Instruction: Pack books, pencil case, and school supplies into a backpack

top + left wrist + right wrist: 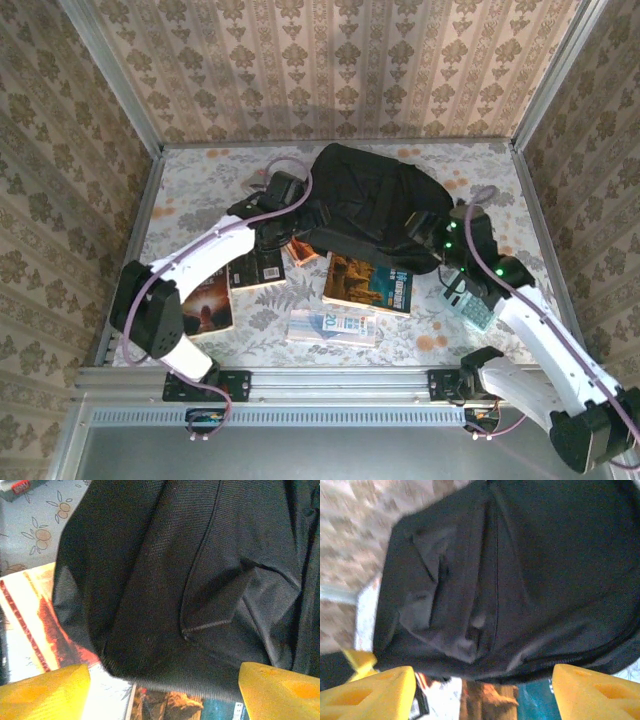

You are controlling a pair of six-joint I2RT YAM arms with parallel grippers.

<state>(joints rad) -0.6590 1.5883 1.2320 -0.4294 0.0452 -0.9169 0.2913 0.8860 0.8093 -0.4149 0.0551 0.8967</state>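
At upper centre of the top view: soft, crumpled black backpack (375, 200), brown-and-teal paperback (368, 282) partly under its lower edge, pale flat packet (332, 325) marked perhaps "20". Left wrist view: ribbed woven fabric, stitched flap; left gripper (162, 680) spread wide, yellow fingers (45, 692) gripping nothing. Right wrist view: right gripper (484, 680) likewise wide, empty, facing the backpack's zipped edge.
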